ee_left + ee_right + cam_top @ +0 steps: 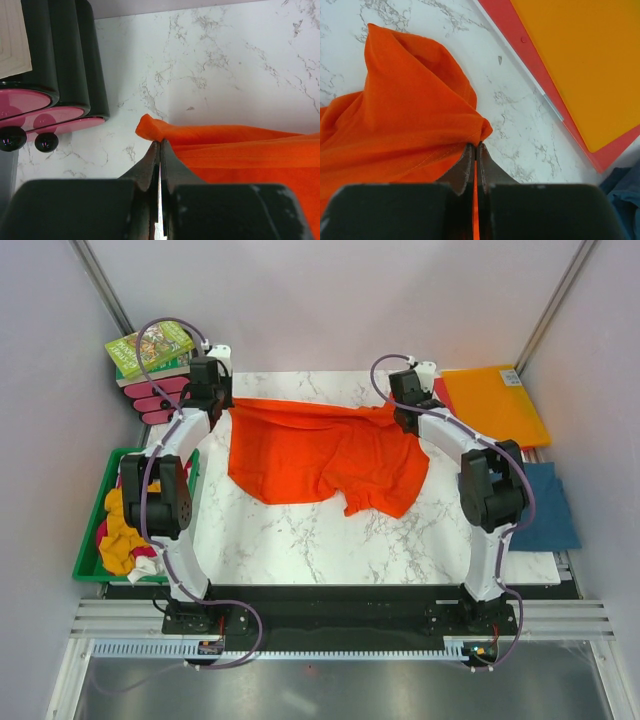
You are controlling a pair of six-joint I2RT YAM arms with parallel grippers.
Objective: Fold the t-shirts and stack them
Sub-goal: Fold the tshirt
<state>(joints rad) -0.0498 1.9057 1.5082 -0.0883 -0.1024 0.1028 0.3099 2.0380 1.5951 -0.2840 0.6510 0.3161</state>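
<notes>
Orange shirt [320,455]: lies on the far half of the marble worktop [300,540]. Its far edge is stretched between the two tools and its near part is rumpled.
Left tool [160,145]: fingers pressed together on the shirt's far left corner.
Right tool [475,147]: clamped on a bunched far right corner, with orange cloth showing between the fingers.
Blue shirt [545,505]: on the worktop's right end, beside the right arm.
Orange folder [492,405]: on a red folder [540,85], near the right tool.
Green bin [90,540]: left of the worktop, holding yellow, magenta and white cloth.
</notes>
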